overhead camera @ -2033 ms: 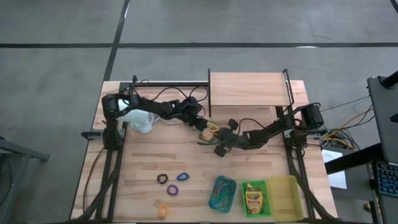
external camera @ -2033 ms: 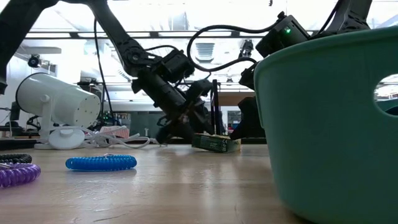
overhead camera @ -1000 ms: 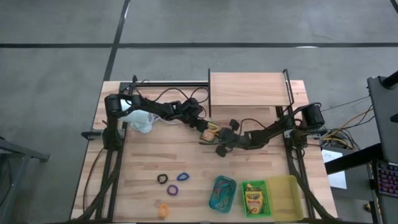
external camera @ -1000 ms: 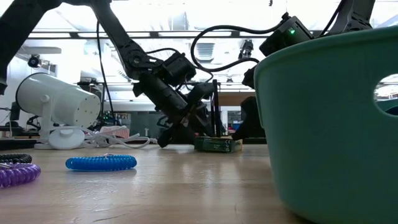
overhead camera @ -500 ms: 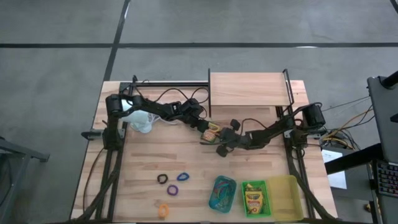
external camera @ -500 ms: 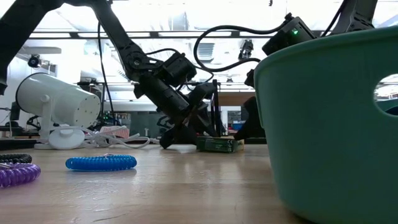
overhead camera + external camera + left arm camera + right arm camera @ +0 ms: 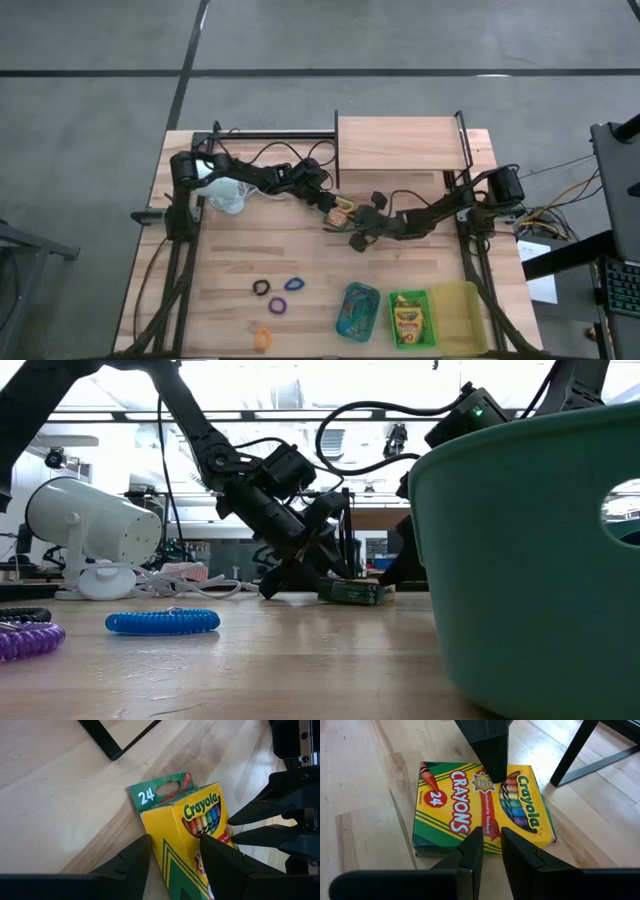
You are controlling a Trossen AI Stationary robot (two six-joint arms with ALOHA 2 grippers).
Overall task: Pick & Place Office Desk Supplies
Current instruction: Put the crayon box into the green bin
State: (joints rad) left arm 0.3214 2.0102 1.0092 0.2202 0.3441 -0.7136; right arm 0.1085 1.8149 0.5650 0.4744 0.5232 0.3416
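Left claw (image 7: 172, 855) astride crayon box (image 7: 190, 827)

Both slender six-joint arms are matte black from their boxy shoulder housings down to the wedge-shaped tapering fingers of the left gripper (image 7: 172, 857) and the right gripper (image 7: 487, 855), with loose black cables looping along the links and a small green light glowing on one housing.
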